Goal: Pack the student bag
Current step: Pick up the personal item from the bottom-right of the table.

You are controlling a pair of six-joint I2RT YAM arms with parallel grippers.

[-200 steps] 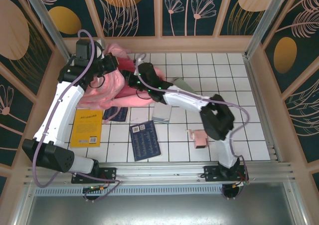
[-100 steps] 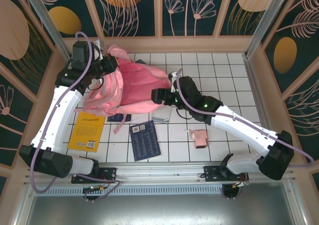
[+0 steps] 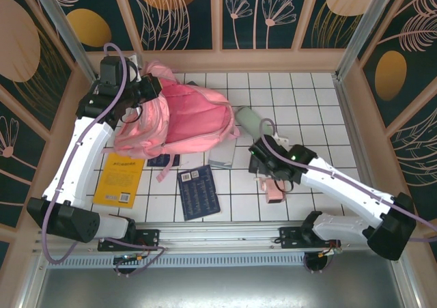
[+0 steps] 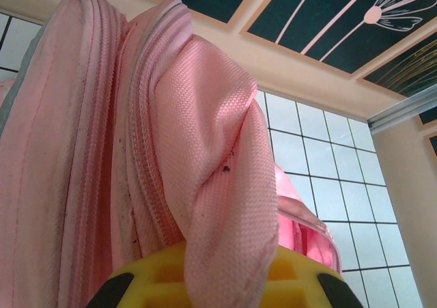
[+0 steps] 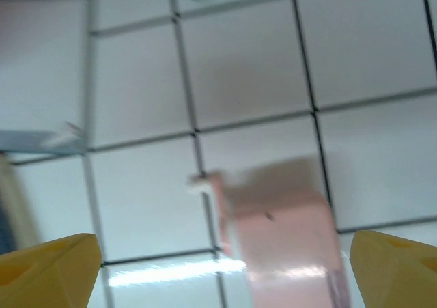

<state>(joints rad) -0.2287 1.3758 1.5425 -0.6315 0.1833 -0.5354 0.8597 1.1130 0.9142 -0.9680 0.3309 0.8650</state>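
The student bag (image 3: 194,120), a big soft pink backpack, lies at the back left with its mouth toward the right. My left gripper (image 3: 151,89) is shut on a fold of the bag's upper edge and holds it up. In the left wrist view that pink fabric (image 4: 205,151) runs down between the yellow fingers (image 4: 136,287) of the left gripper (image 4: 225,281). My right gripper (image 3: 265,166) hovers open over a small pink box (image 3: 274,192). In the right wrist view, blurred, the pink box (image 5: 283,233) lies on the tiles below the wide-apart right gripper (image 5: 222,274).
A yellow book (image 3: 121,177) and a dark blue book (image 3: 198,192) lie near the front left. Another dark blue item (image 3: 162,160) pokes out from under the bag. A grey notebook (image 3: 222,155) and a pale green case (image 3: 250,120) lie right of the bag.
My right arm has pulled back from the bag's mouth toward the near right, over the pink box, and its jaws have widened. The left gripper keeps its hold on the bag.
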